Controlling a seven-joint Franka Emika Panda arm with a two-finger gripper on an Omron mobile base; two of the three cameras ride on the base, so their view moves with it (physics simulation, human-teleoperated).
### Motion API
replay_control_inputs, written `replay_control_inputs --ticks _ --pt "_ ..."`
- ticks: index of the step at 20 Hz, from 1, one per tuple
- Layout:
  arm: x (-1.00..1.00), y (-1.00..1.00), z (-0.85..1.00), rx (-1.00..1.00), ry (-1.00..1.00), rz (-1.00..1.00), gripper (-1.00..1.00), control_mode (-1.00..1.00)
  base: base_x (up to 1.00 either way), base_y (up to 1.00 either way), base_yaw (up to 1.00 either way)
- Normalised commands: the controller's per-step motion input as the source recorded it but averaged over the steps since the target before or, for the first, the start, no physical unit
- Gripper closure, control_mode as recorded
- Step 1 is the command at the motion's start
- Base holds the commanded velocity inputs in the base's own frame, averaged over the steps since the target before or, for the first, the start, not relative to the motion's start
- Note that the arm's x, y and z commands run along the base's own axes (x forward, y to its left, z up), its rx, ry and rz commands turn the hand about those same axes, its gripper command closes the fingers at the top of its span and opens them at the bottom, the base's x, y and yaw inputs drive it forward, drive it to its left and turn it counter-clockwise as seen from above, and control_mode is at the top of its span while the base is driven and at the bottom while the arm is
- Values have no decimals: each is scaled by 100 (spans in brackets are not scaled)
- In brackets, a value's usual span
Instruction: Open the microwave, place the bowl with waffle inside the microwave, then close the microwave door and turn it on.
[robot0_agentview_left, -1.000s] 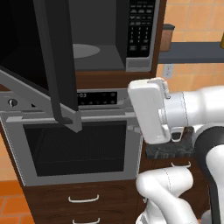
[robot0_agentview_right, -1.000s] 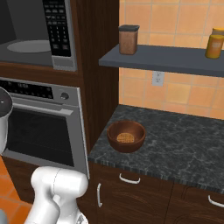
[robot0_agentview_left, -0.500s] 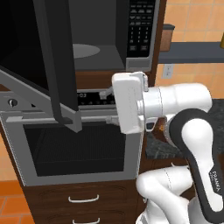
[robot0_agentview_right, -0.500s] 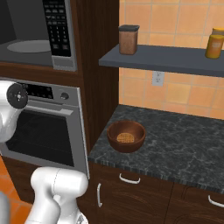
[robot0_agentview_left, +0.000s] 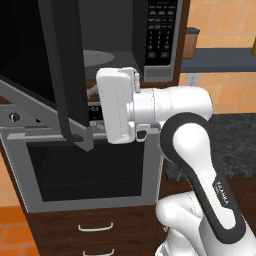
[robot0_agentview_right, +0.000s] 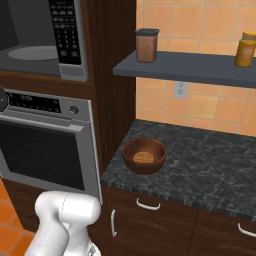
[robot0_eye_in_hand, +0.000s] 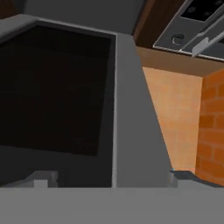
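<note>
We take the microwave (robot0_agentview_left: 125, 40) as our landmark. Its door (robot0_agentview_left: 60, 70) stands swung open toward us and to the left, black glass in a grey frame, with the dark vertical handle (robot0_agentview_left: 67, 75) at the near edge. Inside the dark cavity we see the round grey turntable (robot0_agentview_left: 97, 57), bare. The black keypad (robot0_agentview_left: 161, 32) sits at the microwave's right side.

Directly below the microwave is the wall oven (robot0_agentview_right: 47, 145) with its dark window and 1 silver bar handle. Our arm's white hand (robot0_agentview_left: 117, 105) hangs just in front of the oven's control strip, below the microwave's cavity and right beside the lower corner of the open door. In the hand view the door's grey frame and black glass lie close ahead, and the 2 fingertips (robot0_eye_in_hand: 41, 178) stand far apart at the bottom corners, so the jaws are spread wide with nothing between them.

The bowl (robot0_agentview_right: 144, 155) sits on the dark stone counter (robot0_agentview_right: 210, 170), to the right of and lower than the microwave, with the tan waffle (robot0_agentview_right: 143, 157) at its bottom. Right of the microwave a grey shelf (robot0_agentview_right: 185, 65) carries a brown jar (robot0_agentview_right: 147, 45) and an orange jar (robot0_agentview_right: 245, 49).
</note>
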Motion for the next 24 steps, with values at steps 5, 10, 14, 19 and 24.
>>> replay_control_inputs --ticks 5,10,14,19,24 --pt "55 14 1 8 0 9 -100 -100 0 0 0" --pt "22 51 0 2 0 10 -100 -100 0 0 0" --pt "0 78 0 0 0 7 -100 -100 0 0 0" --pt "0 86 0 0 0 3 -100 -100 0 0 0" --pt "-12 51 6 -1 0 0 -100 -100 0 0 0"
